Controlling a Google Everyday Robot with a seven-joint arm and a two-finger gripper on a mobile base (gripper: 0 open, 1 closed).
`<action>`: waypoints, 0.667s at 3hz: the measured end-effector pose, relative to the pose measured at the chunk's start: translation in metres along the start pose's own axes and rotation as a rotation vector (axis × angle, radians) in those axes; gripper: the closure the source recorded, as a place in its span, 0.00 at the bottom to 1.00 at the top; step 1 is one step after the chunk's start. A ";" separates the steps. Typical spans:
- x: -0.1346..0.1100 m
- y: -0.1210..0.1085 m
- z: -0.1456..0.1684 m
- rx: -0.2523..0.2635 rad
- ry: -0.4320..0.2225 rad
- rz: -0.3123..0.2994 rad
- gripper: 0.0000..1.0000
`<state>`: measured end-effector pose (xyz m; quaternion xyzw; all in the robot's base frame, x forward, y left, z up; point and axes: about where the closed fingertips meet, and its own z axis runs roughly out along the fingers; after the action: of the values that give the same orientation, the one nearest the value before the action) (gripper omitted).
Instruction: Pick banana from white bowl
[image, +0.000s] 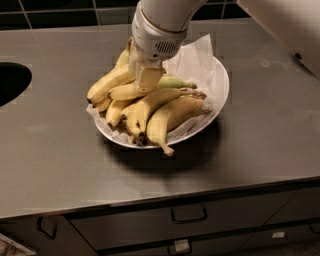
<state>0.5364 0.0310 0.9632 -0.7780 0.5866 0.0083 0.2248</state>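
One gripper (145, 80): it hangs at a tilt from the white arm (160, 25) onto the top of the fruit pile, at the back-left of the bowl. You cannot tell from this angle whether it is spread or closed, so log the grasp as unconfirmed.

One banana (127, 92), the item you want: long and plain yellow, lying crosswise on top of the heap. Its dark blunt tip points left and its faintly green stem end points right. It sits directly beneath the gripper and appears to touch it. A vertical approach likely suits it because this fruit carries no weight from the others.

One white bowl (222, 87): wide, shallow and glossy, near the middle of the counter. It is lined with crumpled paper (196, 54) that stands up behind the pile. The lining probably keeps fruit from skating on the glaze.

Several other bananas (170, 112): heaped below and in front of the wanted one, leaning on each other. Expect that a lift could drag or roll a neighbour, so you should favour a slow, straight rise.

One steel counter (260, 145): it carries the bowl, with a dark sink opening (10, 82) at its left edge, well apart from the bowl. Drawers (189, 215) sit beneath.

Status, as judged: the grasp is unconfirmed, and the banana has not yet been raised from the bowl.
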 end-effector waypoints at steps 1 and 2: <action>0.002 0.002 0.002 -0.011 0.002 0.002 0.57; 0.006 0.004 0.001 -0.029 0.020 0.008 0.56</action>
<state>0.5350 0.0250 0.9594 -0.7788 0.5919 0.0103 0.2076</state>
